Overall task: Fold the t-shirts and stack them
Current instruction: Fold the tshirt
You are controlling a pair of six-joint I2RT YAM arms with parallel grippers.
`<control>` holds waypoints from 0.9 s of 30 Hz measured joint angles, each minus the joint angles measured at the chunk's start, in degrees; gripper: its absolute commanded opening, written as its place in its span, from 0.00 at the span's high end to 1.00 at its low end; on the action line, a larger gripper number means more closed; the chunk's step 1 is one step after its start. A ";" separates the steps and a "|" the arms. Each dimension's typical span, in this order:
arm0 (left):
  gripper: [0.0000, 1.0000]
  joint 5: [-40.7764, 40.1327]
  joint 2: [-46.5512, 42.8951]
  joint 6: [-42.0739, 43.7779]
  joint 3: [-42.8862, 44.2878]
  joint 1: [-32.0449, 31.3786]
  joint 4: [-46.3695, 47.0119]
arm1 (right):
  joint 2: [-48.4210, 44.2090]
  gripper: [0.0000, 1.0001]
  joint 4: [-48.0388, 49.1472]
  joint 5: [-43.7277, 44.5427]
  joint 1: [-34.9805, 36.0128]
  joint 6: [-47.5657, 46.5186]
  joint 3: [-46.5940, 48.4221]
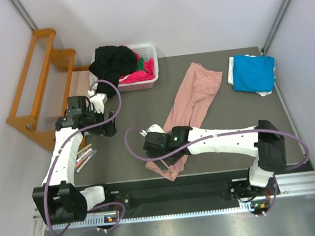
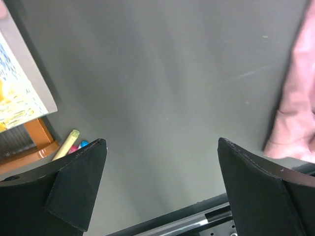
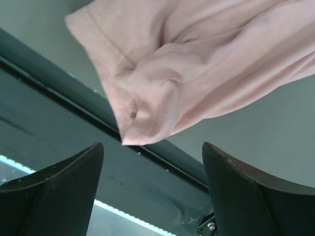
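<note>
Spreading looks to be the step in hand: the salmon-pink t-shirt lies on the tabletop as a rumpled, unfolded strip, its near end spilling onto the black rail at the front. Far left of the pink shirt stands a wooden rack. Left of and beyond the pink shirt, the white basket holds a black shirt and a magenta shirt, not yet folded. Left of the pink shirt, the left end effector hovers over bare tabletop, fingers wide apart and holding nothing, with some markers lying nearby. Over the pink shirt's near end, the right end effector hangs with fingers apart, gripping nothing. Right of the pink shirt, a blue t-shirt lies folded. The next move, I judge, calls for the right arm to pinch the near end and draw the cloth flat. No brand, label or writing is readable.
</note>
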 measured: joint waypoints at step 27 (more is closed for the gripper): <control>0.01 -7.61 4.90 -3.30 -1.25 0.63 3.72 | 14.53 0.52 9.68 -6.38 -1.64 -1.42 3.54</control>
